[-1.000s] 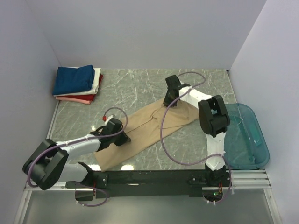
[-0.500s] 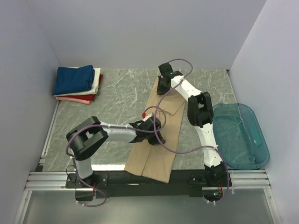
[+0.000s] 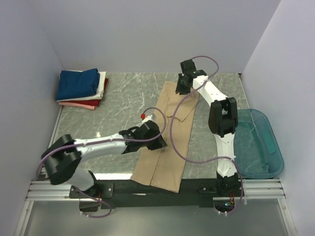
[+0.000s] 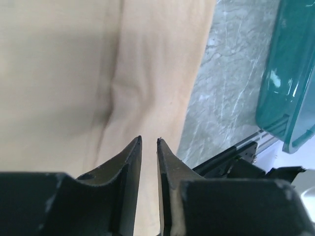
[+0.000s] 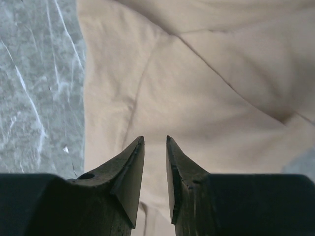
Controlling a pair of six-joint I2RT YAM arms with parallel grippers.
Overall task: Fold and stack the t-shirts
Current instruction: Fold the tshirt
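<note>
A tan t-shirt (image 3: 173,129) lies as a long folded strip running from the far middle of the table to its near edge. My left gripper (image 3: 160,142) hovers over the strip's left side near the middle, jaws slightly apart with nothing between them; in the left wrist view this gripper (image 4: 149,140) has tan cloth (image 4: 74,73) beneath it. My right gripper (image 3: 181,89) sits over the far end of the shirt, open and empty; the right wrist view has it (image 5: 155,138) above creased cloth (image 5: 197,73). Folded t-shirts (image 3: 81,87), navy on top, are stacked at the far left.
A teal plastic tub (image 3: 259,143) stands on the table at its right edge, also seen in the left wrist view as the tub (image 4: 295,73). The grey marble tabletop (image 3: 123,98) lies between stack and shirt. White walls close the back and sides. A black rail (image 3: 147,188) runs along the near edge.
The tan shirt swung from a diagonal lie to a near-to-far strip. Both grippers have opened a little and let go of the cloth; the right one shifted slightly farther back.
</note>
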